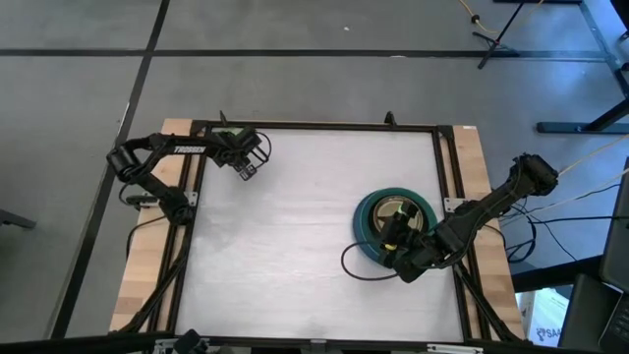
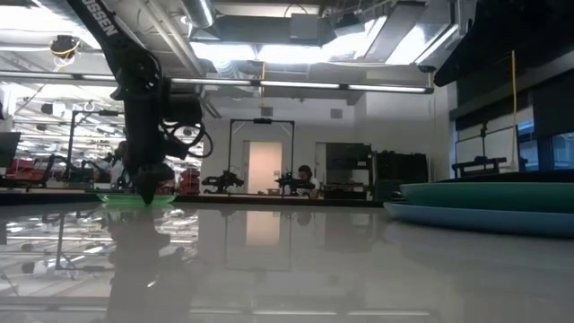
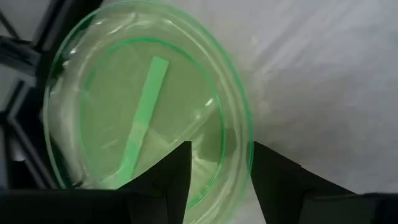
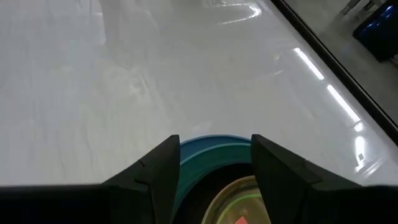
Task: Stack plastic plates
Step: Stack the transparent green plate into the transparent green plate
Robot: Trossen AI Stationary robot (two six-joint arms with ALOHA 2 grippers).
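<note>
desk (image 1: 295,236): we keep clear | stack of plates (image 1: 366,218): near right edge, right hand (image 1: 397,239) over it, fingers apart, empty | small green plate (image 3: 124,99): far-left corner, left hand (image 3: 217,171) apart astride its rim, seemingly unclamped; we close squarely, lift level

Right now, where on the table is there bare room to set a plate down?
Free: the middle of the table, between the left gripper over its lime-green plate and the plate stack. Crowded: the right side, where the right gripper sits over the stack.
</note>
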